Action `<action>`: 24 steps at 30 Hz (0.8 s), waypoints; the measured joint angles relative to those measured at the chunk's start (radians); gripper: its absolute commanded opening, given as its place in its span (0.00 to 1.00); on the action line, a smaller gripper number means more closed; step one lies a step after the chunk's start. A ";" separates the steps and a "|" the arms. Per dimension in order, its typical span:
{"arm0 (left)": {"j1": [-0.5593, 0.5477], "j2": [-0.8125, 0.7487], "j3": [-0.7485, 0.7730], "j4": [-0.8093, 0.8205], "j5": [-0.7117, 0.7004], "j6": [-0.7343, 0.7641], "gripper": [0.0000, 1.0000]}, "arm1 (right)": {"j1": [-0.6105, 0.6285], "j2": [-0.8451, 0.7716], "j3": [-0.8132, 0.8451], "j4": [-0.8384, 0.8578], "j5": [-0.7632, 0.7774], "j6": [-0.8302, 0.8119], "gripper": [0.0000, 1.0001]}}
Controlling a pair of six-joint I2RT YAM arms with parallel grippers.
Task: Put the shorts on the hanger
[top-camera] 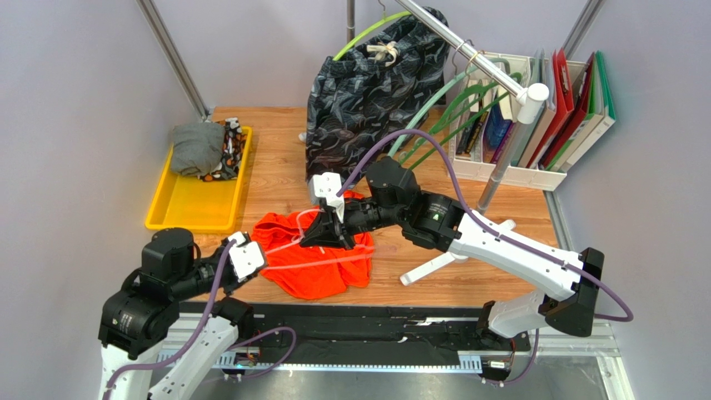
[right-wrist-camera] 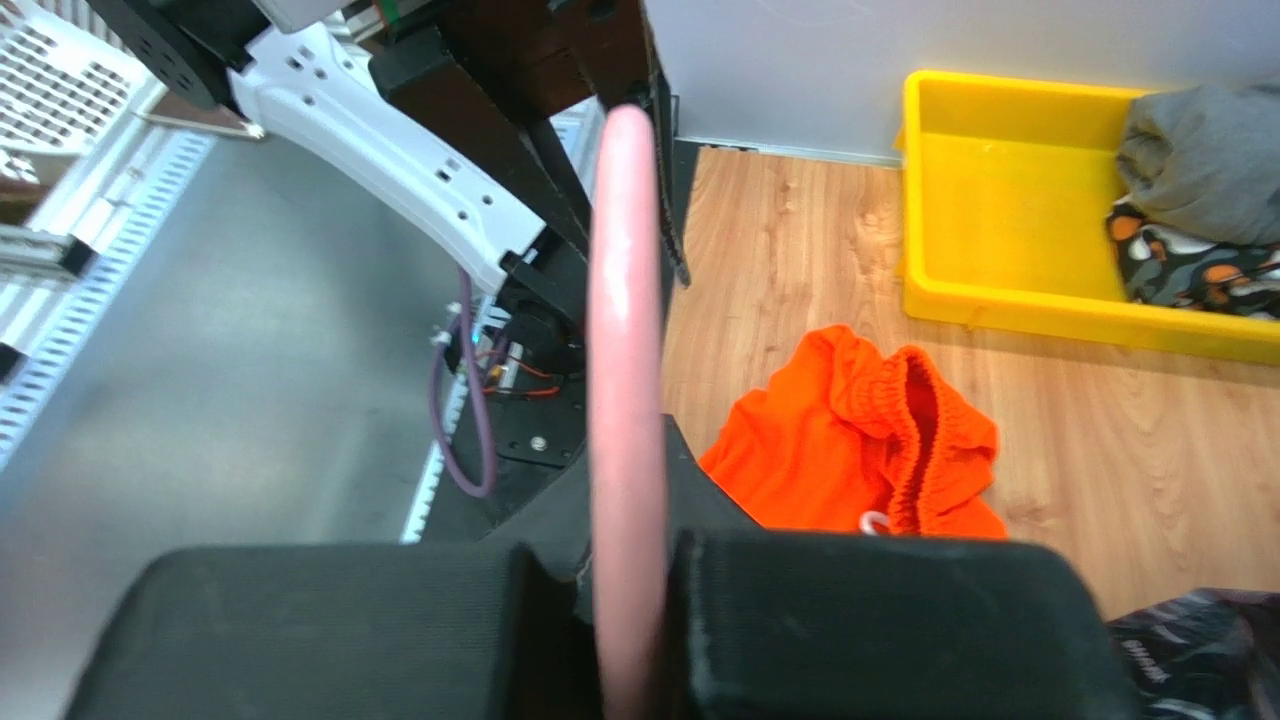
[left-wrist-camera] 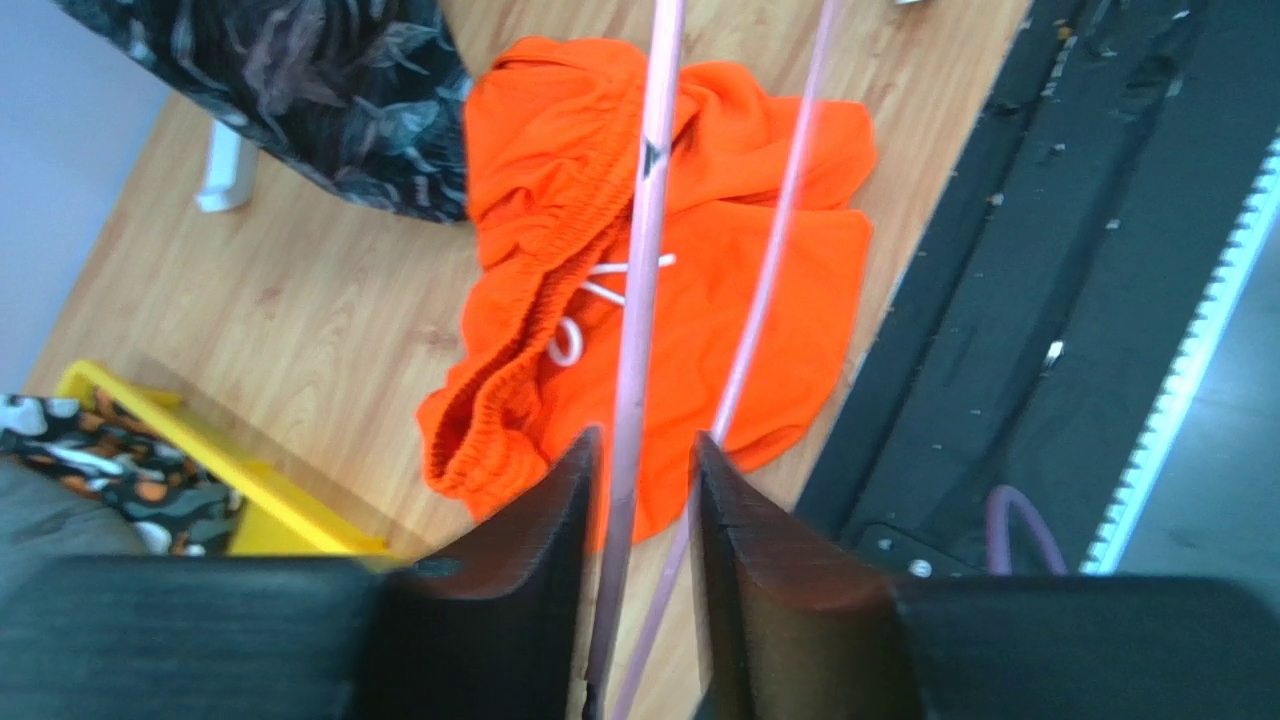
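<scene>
The right arm reaches toward nine o'clock, right gripper (right-wrist-camera: 624, 558) clamped on the thin pink wire hanger (left-wrist-camera: 642, 225) above the orange-red fabric shorts (top-camera: 315, 273), which lie crumpled on the wooden table (top-camera: 271, 171). The bent left arm's left gripper (left-wrist-camera: 646, 453) straddles the wire, jaws slightly apart.

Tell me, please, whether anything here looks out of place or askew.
The shorts lie crumpled in a heap on the table, waistband bunched, not hung; the hanger, clamped in the right gripper, merely crosses over them.

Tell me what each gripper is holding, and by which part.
The right gripper is shut on the hanger, clamping one slim pink bar. The left gripper straddles a bar near the hanger's corner, jaws apart, not clamping it.
</scene>
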 measured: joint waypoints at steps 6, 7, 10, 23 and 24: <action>0.004 0.021 0.002 0.042 -0.099 -0.077 0.93 | 0.005 -0.003 -0.057 0.011 0.071 -0.059 0.00; 0.012 0.026 0.008 0.047 -0.119 -0.095 0.93 | 0.005 -0.003 -0.069 0.008 0.082 -0.072 0.00; 0.054 0.071 0.075 0.086 -0.214 -0.167 0.97 | 0.005 -0.003 -0.102 -0.017 0.146 -0.130 0.00; 0.270 0.514 0.194 0.182 -0.369 -0.311 0.62 | 0.005 0.046 -0.104 -0.155 0.498 -0.283 0.00; 0.312 0.577 0.198 0.174 -0.332 -0.312 0.63 | 0.005 0.045 -0.105 -0.162 0.522 -0.286 0.00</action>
